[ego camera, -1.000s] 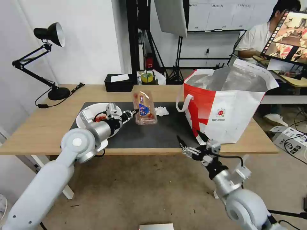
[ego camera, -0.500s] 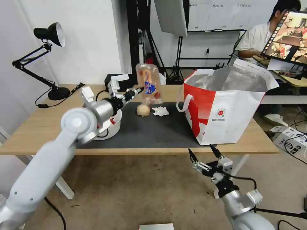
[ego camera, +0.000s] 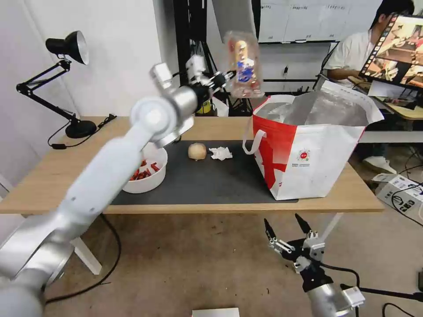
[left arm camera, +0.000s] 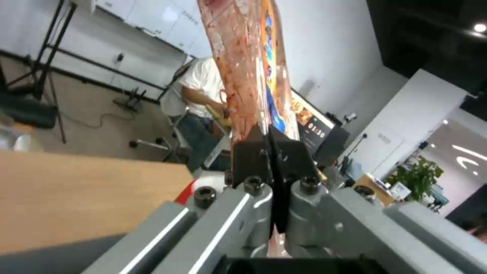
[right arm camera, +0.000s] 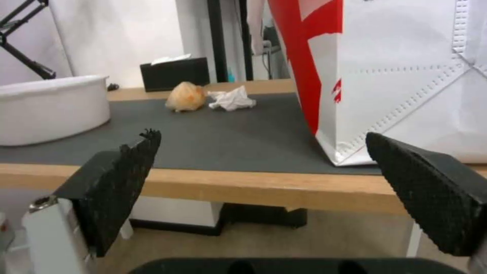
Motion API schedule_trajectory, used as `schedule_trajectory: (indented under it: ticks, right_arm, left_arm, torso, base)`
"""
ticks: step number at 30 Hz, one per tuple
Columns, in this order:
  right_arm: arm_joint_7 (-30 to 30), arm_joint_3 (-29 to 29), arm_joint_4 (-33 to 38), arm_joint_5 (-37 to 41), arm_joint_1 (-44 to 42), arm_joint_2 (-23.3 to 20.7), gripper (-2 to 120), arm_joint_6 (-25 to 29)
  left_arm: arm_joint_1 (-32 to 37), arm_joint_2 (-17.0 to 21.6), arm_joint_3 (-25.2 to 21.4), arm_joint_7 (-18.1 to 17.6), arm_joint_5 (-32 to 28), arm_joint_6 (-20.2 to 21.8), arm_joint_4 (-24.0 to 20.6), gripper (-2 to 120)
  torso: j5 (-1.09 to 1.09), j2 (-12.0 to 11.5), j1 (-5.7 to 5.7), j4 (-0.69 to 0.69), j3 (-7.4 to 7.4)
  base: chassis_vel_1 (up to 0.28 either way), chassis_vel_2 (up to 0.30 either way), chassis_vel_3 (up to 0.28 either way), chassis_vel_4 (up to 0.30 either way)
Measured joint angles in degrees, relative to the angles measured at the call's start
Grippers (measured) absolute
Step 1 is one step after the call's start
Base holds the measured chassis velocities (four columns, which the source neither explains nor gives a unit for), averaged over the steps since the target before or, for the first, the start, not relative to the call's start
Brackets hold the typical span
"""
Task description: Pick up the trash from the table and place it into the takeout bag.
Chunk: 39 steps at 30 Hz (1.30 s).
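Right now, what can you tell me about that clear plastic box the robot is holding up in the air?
The clear box is a thin, see-through plastic container with reddish food scraps smeared inside and a blue and orange label. It hangs on edge, standing tall, pinched at one rim by the shut left gripper; nothing else touches it. It is high above the table, up beside the bag and near its open top, not yet inside. In the left wrist view its walls look greasy and orange-stained.
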Motion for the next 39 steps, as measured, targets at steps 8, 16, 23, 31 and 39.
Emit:
schedule_trajectory:
  ticks: [8,16,23,31,39]
  right_arm:
    - [0.0,-0.11,-0.44,-0.56,0.09,0.7,100,0.06]
    - [0.05,0.02,-0.72,-0.6,0.47,0.8,100,0.05]
    - [0.15,0.03,-1.28,-0.52,0.85,0.87,100,0.0]
    - [0.23,-0.16,-1.76,-0.43,1.33,0.7,100,-0.13]
    - [0.29,-0.42,-2.25,-0.45,1.7,0.76,100,-0.28]
  left_arm:
    - [-2.84,-6.46,5.66,-0.23,11.03,-1.34,4.42,0]
    - [-3.01,-10.57,10.55,0.27,20.44,-1.83,7.19,0]
    - [-2.26,-11.17,13.19,1.52,23.97,-2.03,8.23,0]
    - [-1.22,-10.21,13.56,2.55,23.76,-2.03,7.11,8]
    - [-0.94,-9.17,13.68,3.38,21.78,-2.05,5.0,37]
  torso:
    - [0.0,0.0,0.0,0.0,0.0]
    - [0.0,0.0,0.0,-0.01,0.0]
    - [-0.01,0.0,0.0,0.0,0.0]
    - [-0.01,0.0,0.0,0.0,0.0]
    - [-0.01,0.0,0.0,0.0,0.0]
  base:
    - [0.0,0.0,0.0,0.0]
    - [0.0,0.0,0.0,0.0]
    - [0.0,0.0,0.0,0.0]
    - [0.0,0.0,0.0,0.0]
    - [0.0,0.0,0.0,0.0]
